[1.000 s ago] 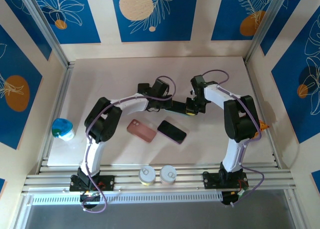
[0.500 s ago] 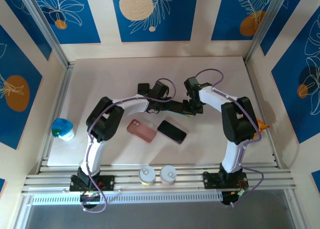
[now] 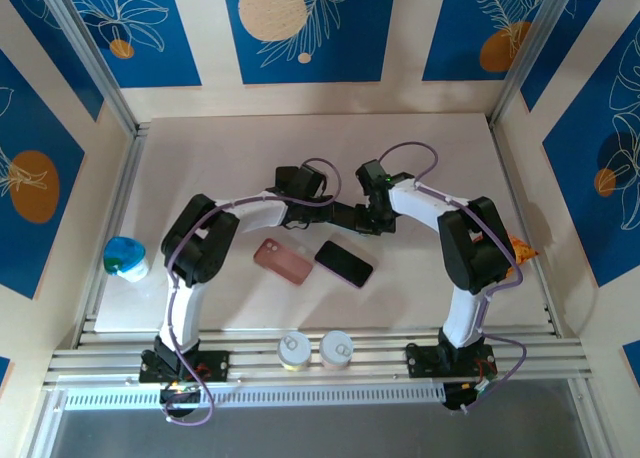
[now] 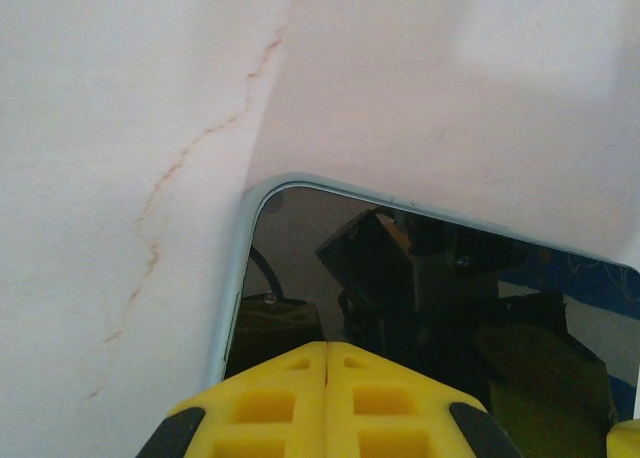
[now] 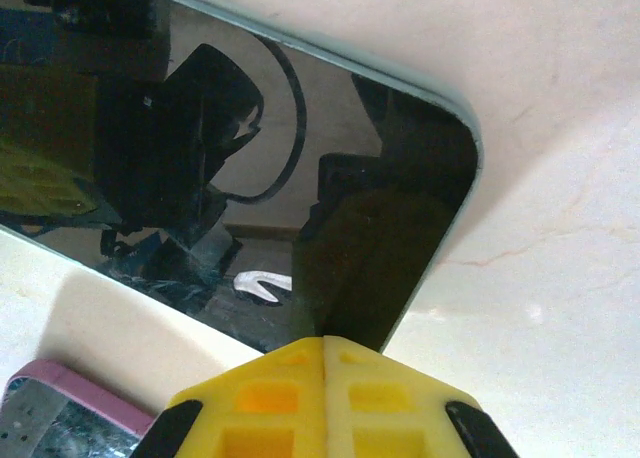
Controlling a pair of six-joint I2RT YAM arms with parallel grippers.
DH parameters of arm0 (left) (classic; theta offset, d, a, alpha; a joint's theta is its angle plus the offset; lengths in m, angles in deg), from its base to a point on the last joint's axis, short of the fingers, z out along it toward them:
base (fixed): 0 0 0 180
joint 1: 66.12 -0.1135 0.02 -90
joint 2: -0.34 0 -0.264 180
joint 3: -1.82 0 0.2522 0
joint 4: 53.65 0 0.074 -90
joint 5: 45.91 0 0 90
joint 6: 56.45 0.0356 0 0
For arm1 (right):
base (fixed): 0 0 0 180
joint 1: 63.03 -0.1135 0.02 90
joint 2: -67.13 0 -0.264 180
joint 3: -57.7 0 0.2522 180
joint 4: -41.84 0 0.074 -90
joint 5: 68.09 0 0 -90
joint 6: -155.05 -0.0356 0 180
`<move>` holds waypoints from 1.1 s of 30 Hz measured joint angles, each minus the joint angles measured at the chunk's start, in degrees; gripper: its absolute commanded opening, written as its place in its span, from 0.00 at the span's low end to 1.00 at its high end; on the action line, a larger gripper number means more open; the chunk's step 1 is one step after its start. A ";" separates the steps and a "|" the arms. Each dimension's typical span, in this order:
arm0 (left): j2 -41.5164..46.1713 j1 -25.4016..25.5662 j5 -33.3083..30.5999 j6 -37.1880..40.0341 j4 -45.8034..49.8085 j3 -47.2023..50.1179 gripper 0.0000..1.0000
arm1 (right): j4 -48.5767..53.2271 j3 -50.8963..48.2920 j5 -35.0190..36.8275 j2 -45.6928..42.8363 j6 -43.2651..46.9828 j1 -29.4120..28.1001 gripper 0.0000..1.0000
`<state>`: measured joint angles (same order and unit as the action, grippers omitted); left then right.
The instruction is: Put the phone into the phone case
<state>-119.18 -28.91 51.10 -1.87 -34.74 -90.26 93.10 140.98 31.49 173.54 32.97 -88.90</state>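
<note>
Left jaws: clenched, yellow fingers (image 4: 265, 408) pressed flat together, holding nothing. Right jaws: likewise clenched and empty, yellow fingers (image 5: 265, 403) meeting at a thin seam.

Phone (image 3: 344, 263): dark, screen up, flat on the table (image 3: 200, 158), under and between the two sets of jaws. In the left wrist view a rounded corner of the phone (image 4: 430, 308) lies directly ahead of the fingertips; contact cannot be told. In the right wrist view another corner of the phone (image 5: 250, 158) lies ahead of the tips.

Phone case (image 3: 283, 260): light blue-grey, around the phone; its edge (image 5: 50, 418) shows in both wrist views.

Left arm (image 3: 250, 213): forearm stretched rightward to mid-table. Right arm (image 3: 440, 203): forearm stretched leftward; the two wrists nearly meet.
</note>
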 measured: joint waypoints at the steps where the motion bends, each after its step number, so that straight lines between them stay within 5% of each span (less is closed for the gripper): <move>1: 0.11 -0.13 0.00 0.00 0.00 0.13 0.00 | -0.33 -0.22 -0.24 0.02 -0.17 -0.13 0.00; 33: 0.48 -0.46 -0.07 0.70 0.52 0.35 0.00 | 3.93 0.76 -7.04 -1.14 0.70 2.38 0.00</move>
<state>-118.70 -29.37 51.03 -1.17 -34.21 -89.91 97.03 141.74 24.45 172.40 33.67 -86.52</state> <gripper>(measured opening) 0.043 0.047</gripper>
